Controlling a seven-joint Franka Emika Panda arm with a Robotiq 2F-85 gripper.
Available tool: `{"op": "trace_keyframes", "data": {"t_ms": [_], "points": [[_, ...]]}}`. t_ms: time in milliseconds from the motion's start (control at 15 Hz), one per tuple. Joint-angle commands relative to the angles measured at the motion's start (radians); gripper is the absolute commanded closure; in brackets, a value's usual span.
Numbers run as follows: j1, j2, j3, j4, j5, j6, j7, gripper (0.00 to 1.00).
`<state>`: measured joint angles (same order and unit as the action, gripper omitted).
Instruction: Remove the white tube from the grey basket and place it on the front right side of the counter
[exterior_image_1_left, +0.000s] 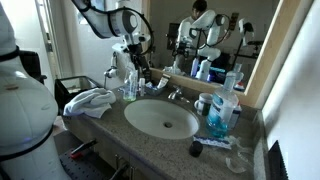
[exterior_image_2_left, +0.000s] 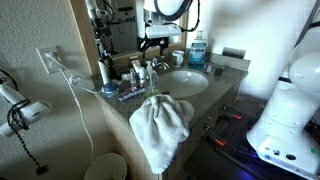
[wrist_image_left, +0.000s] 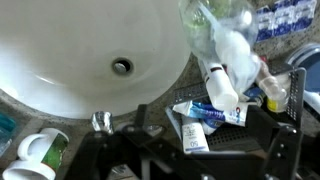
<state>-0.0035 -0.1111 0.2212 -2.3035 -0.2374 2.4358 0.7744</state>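
Over the back corner of the bench (exterior_image_1_left: 112, 124), beside the sink (exterior_image_1_left: 162, 118), the claw (exterior_image_1_left: 132, 62) hovers with its fingers spread and empty, so the step in hand looks like the reach for the grasp. The white tube (wrist_image_left: 224, 78) lies below it, just beside a toothpaste tube (wrist_image_left: 210, 112). The next move, I judge, calls for a careful descent to pinch the tube alone.

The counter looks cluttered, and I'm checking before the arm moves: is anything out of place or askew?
A white towel hangs crumpled over the counter edge, partly off it. In the wrist view a blue-and-white tube lies flat beside the sink. Nothing looks spilled.
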Motion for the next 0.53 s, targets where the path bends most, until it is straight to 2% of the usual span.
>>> {"op": "trace_keyframes", "data": {"t_ms": [0,200,467], "points": [[0.018,0.113,-0.047,0.124,0.015,0.045,0.026,0.00],[0.040,0.191,-0.075,0.202,0.022,0.061,0.028,0.00],[0.083,0.298,-0.126,0.279,-0.033,0.070,0.066,0.00]]}}
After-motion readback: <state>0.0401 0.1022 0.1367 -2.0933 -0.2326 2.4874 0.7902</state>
